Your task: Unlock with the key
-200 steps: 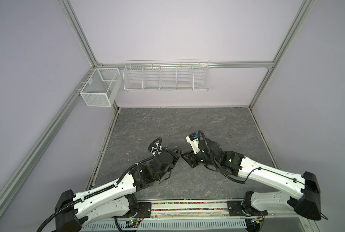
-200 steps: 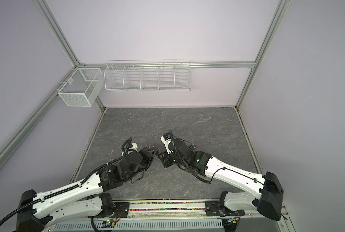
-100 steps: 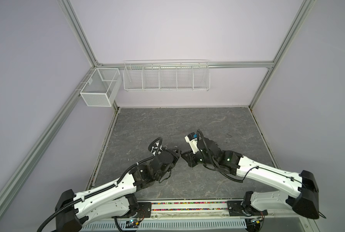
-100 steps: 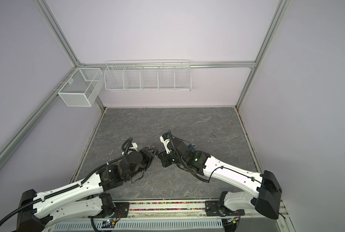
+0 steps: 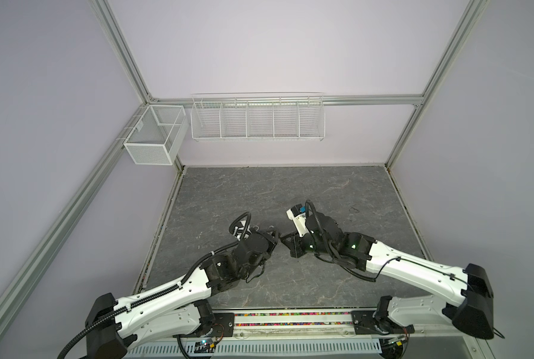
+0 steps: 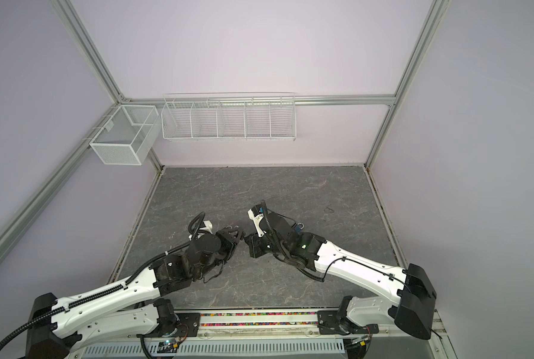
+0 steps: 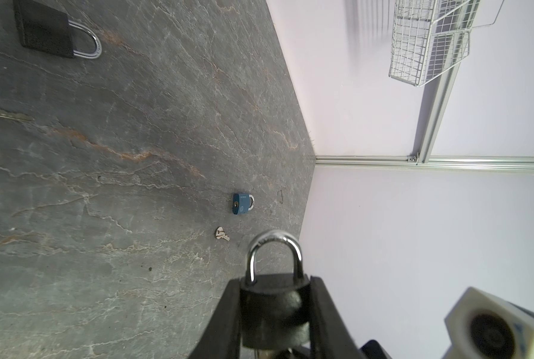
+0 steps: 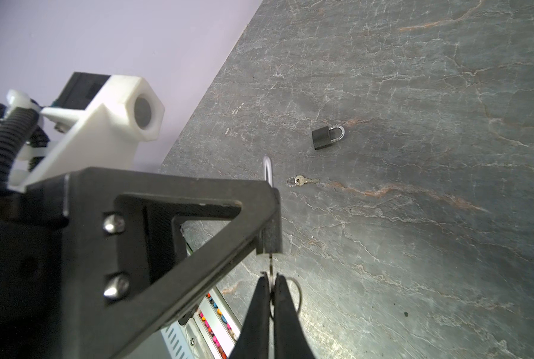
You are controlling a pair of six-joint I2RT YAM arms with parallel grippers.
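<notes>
Slate tabletop (image 5: 259,186): both arms meet above its middle, a little toward the front edge.

Left gripper (image 7: 275,284) clamps the black padlock (image 7: 273,310) by its sides, held off the surface.

Right gripper (image 8: 270,281) is pinched tight on the key (image 8: 270,264). The blade looks seated in the keyway on the lock's underside.

Shackle (image 7: 273,245): both legs in the body, so not open. Insertion seems done; the turn and release remain.

Second black padlock (image 8: 323,138), blue padlock (image 7: 242,203) and spare key (image 8: 300,180) lie apart on the slate.
</notes>
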